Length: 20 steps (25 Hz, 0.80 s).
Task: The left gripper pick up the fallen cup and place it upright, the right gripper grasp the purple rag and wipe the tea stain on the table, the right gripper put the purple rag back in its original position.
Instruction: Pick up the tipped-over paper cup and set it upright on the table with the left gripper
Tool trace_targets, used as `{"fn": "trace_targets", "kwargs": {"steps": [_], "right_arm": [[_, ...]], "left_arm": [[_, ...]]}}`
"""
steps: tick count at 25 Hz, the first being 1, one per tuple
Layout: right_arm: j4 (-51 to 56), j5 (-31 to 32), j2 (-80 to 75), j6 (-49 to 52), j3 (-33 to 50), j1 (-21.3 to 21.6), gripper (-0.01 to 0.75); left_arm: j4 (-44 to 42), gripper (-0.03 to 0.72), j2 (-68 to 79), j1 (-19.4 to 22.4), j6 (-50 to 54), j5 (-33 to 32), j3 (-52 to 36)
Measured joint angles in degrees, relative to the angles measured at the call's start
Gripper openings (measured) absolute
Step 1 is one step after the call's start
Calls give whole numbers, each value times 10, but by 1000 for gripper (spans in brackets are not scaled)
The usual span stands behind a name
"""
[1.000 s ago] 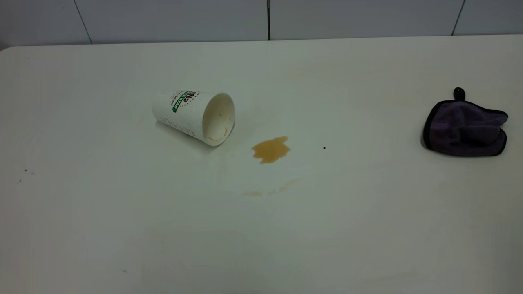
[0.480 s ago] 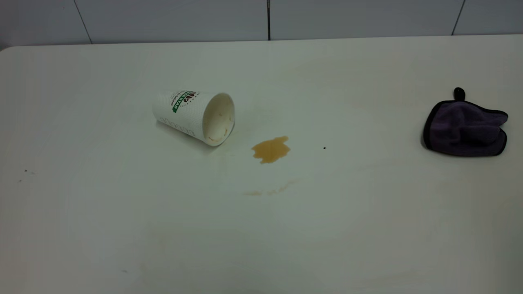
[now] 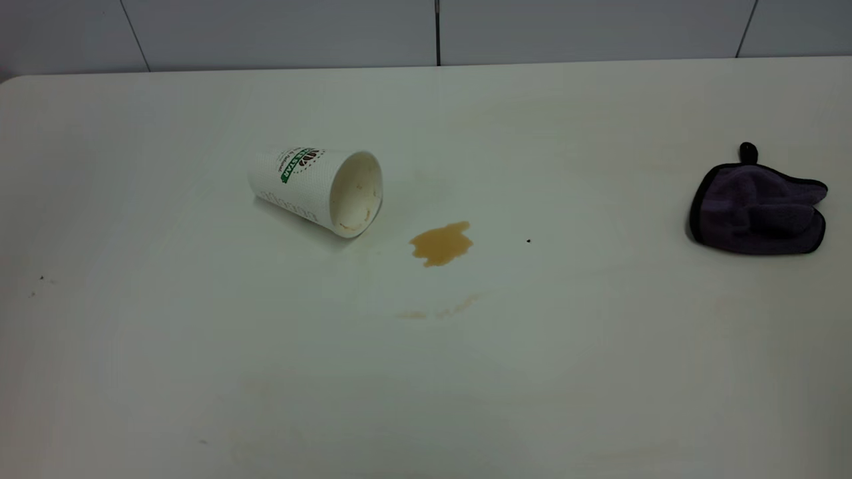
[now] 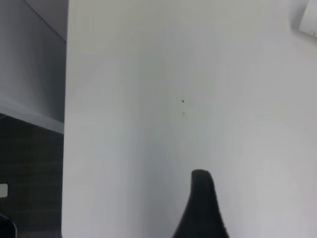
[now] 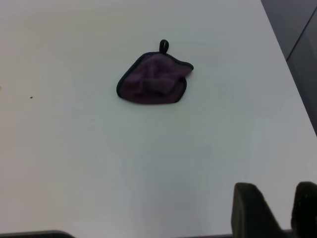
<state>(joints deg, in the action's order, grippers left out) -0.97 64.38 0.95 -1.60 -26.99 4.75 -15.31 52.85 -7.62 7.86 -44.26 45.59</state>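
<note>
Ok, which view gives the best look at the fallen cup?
The exterior view: the cup lies whole on its side on the table, its mouth toward the tea stain, logo readable. The left wrist view catches only a white sliver that may be the cup at the frame's corner. The right wrist view shows the purple rag, no cup.

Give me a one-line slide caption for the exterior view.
Fallen cup beside tea stain, purple rag far right, white table.

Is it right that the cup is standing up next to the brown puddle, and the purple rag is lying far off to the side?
Not quite. The cup is lying on its side, not standing, its mouth turned toward the tea stain; the exterior view shows this. The rest holds: the purple rag lies far off to the side.
</note>
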Motion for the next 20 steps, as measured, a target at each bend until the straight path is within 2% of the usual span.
{"fn": "trace_targets", "kwargs": {"steps": [3, 6, 9, 12, 15, 20], "right_arm": [[0, 0, 0, 0, 0, 0, 239], [0, 0, 0, 0, 0, 0, 239], [0, 0, 0, 0, 0, 0, 239], [0, 0, 0, 0, 0, 0, 239], [0, 0, 0, 0, 0, 0, 239], [0, 0, 0, 0, 0, 0, 239]], "left_arm": [[-9, 646, 120, -24, 4, 7, 60], [-44, 646, 249, -70, 16, 0, 137], [-89, 646, 384, -130, 39, -37, 226], [-134, 646, 504, -177, 69, -99, 321], [-163, 646, 604, -207, 79, -145, 409], [-181, 646, 714, -246, 74, -167, 514]]}}
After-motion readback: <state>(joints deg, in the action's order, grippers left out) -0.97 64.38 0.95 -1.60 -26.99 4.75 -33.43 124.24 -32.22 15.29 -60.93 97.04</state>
